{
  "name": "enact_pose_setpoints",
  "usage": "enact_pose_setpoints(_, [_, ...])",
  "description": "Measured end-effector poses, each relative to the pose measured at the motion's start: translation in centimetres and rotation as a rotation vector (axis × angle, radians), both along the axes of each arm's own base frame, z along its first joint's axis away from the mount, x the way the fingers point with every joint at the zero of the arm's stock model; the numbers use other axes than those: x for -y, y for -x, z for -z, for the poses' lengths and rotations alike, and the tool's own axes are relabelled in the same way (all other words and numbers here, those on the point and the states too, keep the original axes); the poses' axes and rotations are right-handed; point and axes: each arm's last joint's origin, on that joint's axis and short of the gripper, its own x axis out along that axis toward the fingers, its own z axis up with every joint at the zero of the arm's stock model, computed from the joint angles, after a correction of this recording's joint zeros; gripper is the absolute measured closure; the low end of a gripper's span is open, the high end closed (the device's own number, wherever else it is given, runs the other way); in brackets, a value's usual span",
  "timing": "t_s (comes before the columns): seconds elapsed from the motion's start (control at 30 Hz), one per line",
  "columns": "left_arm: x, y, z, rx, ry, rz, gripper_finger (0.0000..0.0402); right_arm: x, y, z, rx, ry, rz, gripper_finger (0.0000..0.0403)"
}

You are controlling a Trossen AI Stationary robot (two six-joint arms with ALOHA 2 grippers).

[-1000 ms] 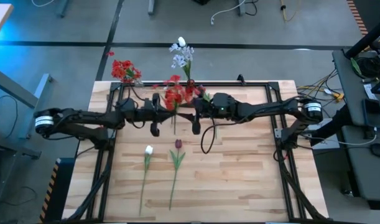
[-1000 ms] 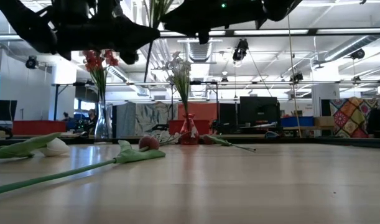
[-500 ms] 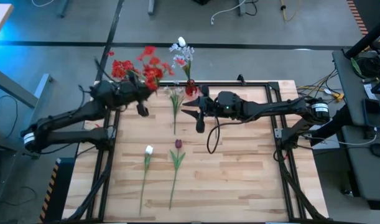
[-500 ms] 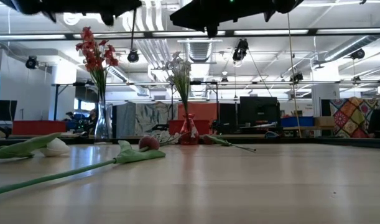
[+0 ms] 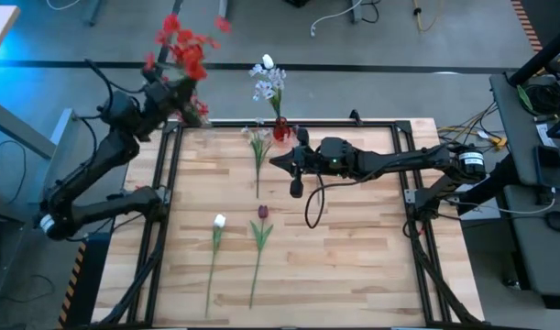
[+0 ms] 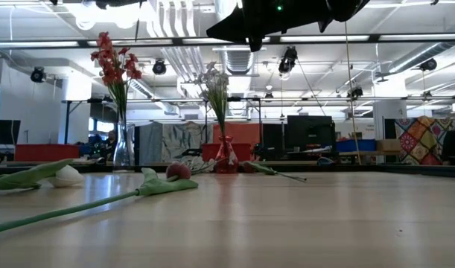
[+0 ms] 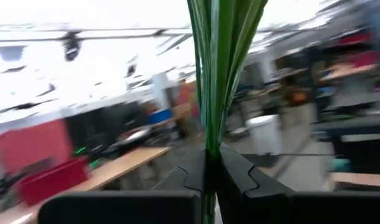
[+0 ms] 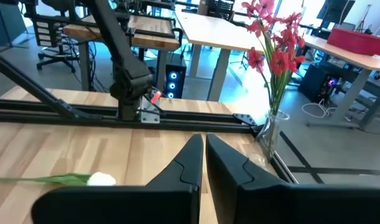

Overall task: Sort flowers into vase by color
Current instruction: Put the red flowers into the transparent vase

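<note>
The left pincer is closed on the green stems of a red flower bunch, which it holds high over the far left corner of the bench, close to the clear vase with red flowers. The right pincer is closed and empty (its fingers meet), above the far middle of the bench near the red vase with white sprays. On the bench lie a pale spray, a white bud and a dark red tulip.
</note>
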Motion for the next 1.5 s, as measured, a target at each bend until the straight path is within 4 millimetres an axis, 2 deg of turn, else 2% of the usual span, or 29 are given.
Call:
enact_pose_setpoints(0.13, [-2.7,1.4,0.2,0.041,0.024,-0.111,0.0401,0.0,0.0,0.0,0.000,0.005,-0.001,0.0390])
enact_pose_setpoints(0.37, [-8.5,2.4,0.6,0.053,0.147,-0.097,0.0401,0.0,0.0,0.0,-0.001,0.005,-0.002,0.0390])
enact_pose_setpoints(0.63, [-14.5,2.3,-2.6,-0.099,0.291,-0.127,0.0401,0.0,0.0,0.2,-0.010,0.004,-0.003,0.0390])
enact_pose_setpoints(0.8, [-14.0,2.6,-3.2,-0.062,0.259,-0.110,0.0401,0.0,0.1,0.4,-0.014,0.003,-0.004,0.0390])
enact_pose_setpoints(1.0, [-14.8,2.6,1.1,-0.032,0.332,-0.124,0.0401,0.0,0.1,0.3,-0.008,0.010,-0.005,0.0390])
enact_pose_setpoints(1.13, [-14.6,2.7,2.3,0.037,0.297,-0.112,0.0401,0.0,0.1,0.3,-0.010,0.005,-0.005,0.0390])
enact_pose_setpoints(1.23, [-14.8,2.6,3.8,0.065,0.332,-0.109,0.0401,-0.1,0.1,0.4,-0.010,0.004,-0.007,0.0390])
enact_pose_setpoints(1.5, [-14.8,2.7,5.7,0.097,0.373,-0.134,0.0401,-0.1,0.1,0.4,-0.011,0.003,-0.007,0.0390])
